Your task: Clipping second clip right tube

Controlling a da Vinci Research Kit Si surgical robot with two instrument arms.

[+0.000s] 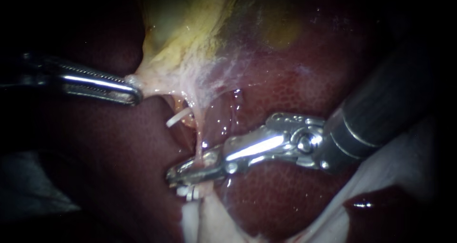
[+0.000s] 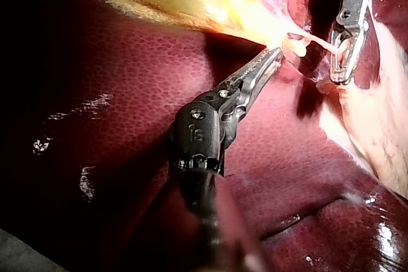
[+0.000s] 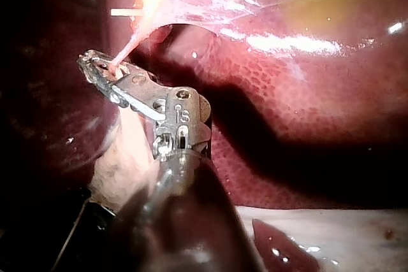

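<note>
The yellowish gallbladder hangs at the top over the dark red liver. My left instrument is shut on the gallbladder's pale lower edge and holds it out to the left; the left wrist view shows the same hold. From that edge a thin pink tube, the right tube, runs down into my right instrument, whose jaws are shut on it. A white clip sits on the tube just below the jaws. Another white clip shows to the left, higher up. In the right wrist view the tube enters the jaws.
White gauze lies under the right shaft at the lower right. Pale tissue spreads below the clips. Grey cloth lies at the lower left. Liver surrounds the tubes on both sides.
</note>
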